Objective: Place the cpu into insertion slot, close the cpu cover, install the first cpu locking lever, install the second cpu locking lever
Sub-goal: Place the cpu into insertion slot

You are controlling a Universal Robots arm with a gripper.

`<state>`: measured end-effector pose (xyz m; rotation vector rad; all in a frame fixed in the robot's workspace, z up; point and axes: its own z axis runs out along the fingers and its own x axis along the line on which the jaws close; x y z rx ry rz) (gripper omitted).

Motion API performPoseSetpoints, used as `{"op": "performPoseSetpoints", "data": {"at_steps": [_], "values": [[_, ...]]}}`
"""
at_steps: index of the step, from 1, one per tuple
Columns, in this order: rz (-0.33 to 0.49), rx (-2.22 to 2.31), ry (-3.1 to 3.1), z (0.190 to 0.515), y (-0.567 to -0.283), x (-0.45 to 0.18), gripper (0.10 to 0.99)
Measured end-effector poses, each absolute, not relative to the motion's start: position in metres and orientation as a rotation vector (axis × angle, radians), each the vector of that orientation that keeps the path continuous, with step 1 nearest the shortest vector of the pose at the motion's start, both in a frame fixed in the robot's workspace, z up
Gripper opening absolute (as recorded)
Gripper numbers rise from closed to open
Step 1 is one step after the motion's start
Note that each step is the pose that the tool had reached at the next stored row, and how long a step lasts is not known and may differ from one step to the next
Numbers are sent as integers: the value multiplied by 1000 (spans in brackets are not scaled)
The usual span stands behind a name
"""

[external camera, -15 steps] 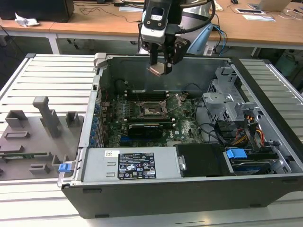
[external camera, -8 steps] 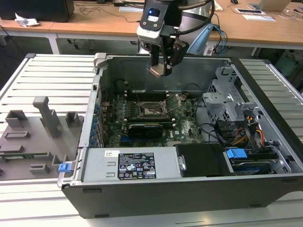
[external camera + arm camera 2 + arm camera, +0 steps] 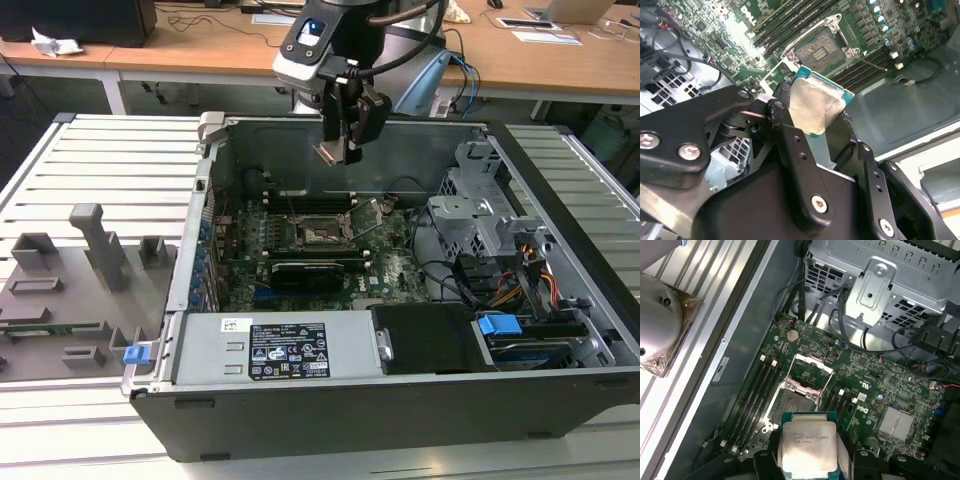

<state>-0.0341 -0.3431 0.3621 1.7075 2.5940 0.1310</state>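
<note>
Gripper: the gripper is hung above the open computer case, over the motherboard; its fingers are closed onto the cpu
Cpu: in both wrist views the cpu is seen clamped by its edges between the two black fingers, metal top exposed, well clear of the board
Insertion slot: the insertion slot is seen bare, with its dark centre uncovered; nothing is seated in it
Cpu cover: the cpu cover is seen swung up and away from the socket, so the opening is left free
Locking levers: a thin wire lever is seen raised beside the socket; neither lever is judged to be latched
Done: the chip is picked up and carried over the board
Left: all four steps are judged outstanding: seating the chip, shutting the cover, and fastening both levers
</note>
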Motion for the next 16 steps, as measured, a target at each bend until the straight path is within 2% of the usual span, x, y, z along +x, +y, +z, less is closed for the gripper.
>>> {"op": "performPoseSetpoints", "data": {"at_steps": [16], "values": [[122, 1855, 2486, 353, -343, -34, 529]]}}
